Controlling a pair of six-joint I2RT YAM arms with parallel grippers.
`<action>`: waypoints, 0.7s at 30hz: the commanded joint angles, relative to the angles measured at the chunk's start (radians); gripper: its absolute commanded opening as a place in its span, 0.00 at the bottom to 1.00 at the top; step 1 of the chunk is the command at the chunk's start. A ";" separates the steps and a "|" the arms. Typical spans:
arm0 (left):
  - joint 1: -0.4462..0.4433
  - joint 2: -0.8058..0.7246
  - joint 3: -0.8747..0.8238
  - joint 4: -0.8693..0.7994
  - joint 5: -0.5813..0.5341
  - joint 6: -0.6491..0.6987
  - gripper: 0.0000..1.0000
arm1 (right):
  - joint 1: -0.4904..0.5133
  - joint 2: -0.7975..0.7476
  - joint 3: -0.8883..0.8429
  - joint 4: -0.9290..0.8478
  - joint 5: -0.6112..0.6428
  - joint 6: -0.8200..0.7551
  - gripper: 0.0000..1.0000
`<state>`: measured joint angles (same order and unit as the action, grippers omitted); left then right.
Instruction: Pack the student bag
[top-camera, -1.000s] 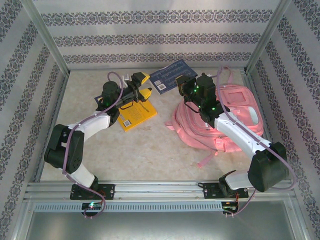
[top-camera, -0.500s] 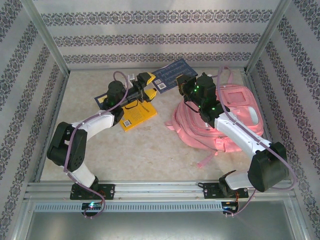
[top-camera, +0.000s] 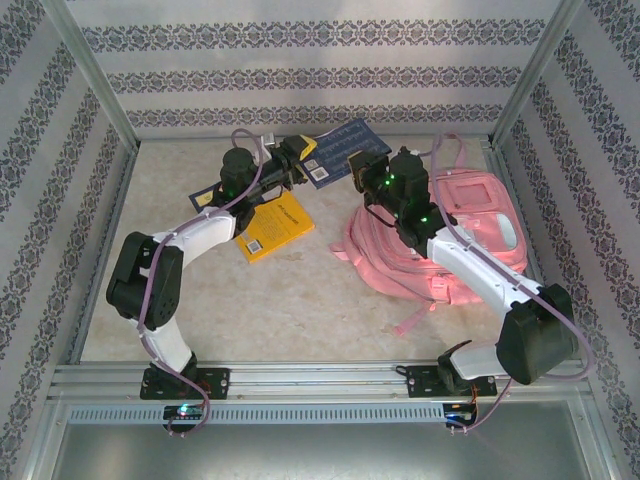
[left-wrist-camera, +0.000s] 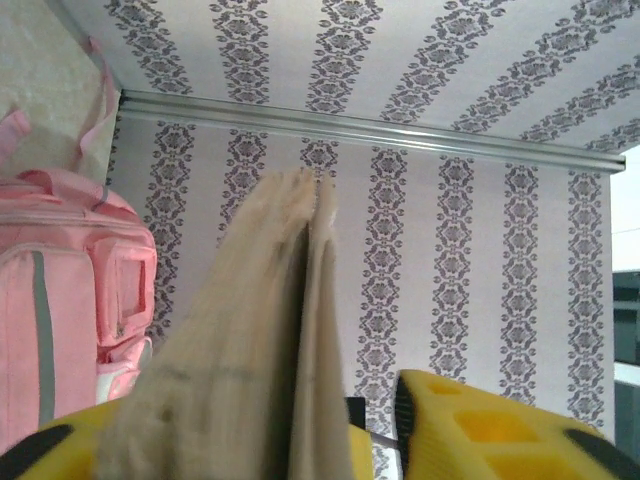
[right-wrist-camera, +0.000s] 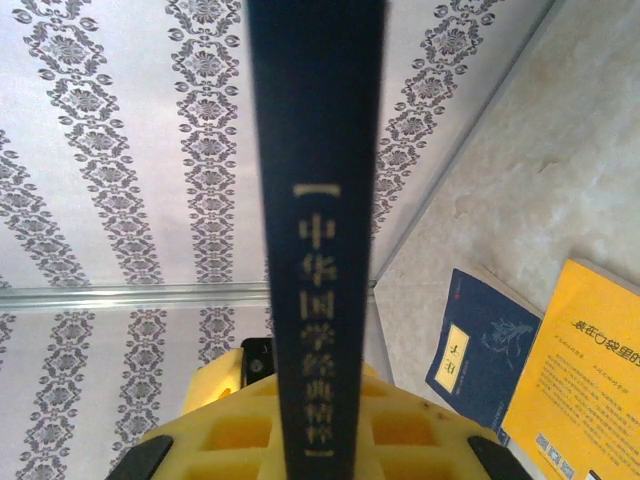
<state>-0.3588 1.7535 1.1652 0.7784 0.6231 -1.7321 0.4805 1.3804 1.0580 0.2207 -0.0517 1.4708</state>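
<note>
1. student bag (top-camera: 478, 200): pink, lies on counter (top-camera: 320, 300) at R side, partly under R arm. One strap trails toward near edge. L wrist view has it at the left edge (left-wrist-camera: 70, 290), pale strip on a front pocket.
2. right fingers (right-wrist-camera: 225, 400): clenched on navy book (right-wrist-camera: 315, 200). Spine w/ gold characters faces the wrist cam and runs straight up btw the yellow fingers.
3. Top view: navy book (top-camera: 345, 145) is at far-centre btw the two arms' ends, just L of the bag's far end, cover toward cam. It's clear of the counter.
4. left fingers (left-wrist-camera: 480, 430): one each side of the same book's page edge (left-wrist-camera: 270, 330). Dark gap shows btw pages and one finger, so spread, not gripping. Pages blurred.
5. yellow book (top-camera: 275, 225): flat on counter beside L forearm, well apart from bag. Also in R wrist view (right-wrist-camera: 580, 370).
6. 2nd navy book (right-wrist-camera: 480, 350): flat on counter, just beside yellow book's edge. Touching or not, can't tell.
</note>
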 joint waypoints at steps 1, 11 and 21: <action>0.009 0.006 0.038 0.020 -0.011 0.028 0.36 | 0.016 -0.050 -0.035 0.037 0.044 -0.005 0.00; 0.008 0.023 0.062 -0.001 0.006 0.061 0.01 | 0.050 -0.069 -0.039 -0.036 0.125 -0.031 0.00; 0.040 -0.033 0.033 -0.142 0.047 0.185 0.00 | 0.008 -0.107 0.039 -0.330 0.094 -0.233 0.29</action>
<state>-0.3538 1.7741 1.1957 0.6937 0.6617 -1.6405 0.5095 1.3312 1.0489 0.0906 0.0364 1.3827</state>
